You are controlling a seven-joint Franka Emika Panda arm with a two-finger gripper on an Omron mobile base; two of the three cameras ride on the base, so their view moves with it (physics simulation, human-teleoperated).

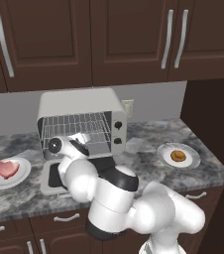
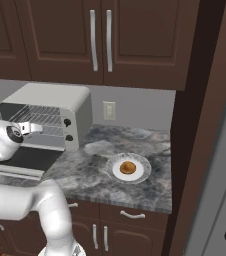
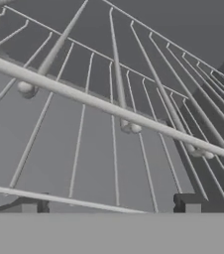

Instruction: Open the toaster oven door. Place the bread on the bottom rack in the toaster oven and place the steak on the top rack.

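My gripper (image 3: 109, 206) is empty, jaws apart, nosed against the toaster oven (image 1: 79, 106) racks; a careless pull-back could snag the wires.

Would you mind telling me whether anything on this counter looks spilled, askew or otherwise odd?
Nothing stands out. The toaster oven door lies dropped open, the steak and the bread sit neatly on their plates, and the open gripper faces the racks.
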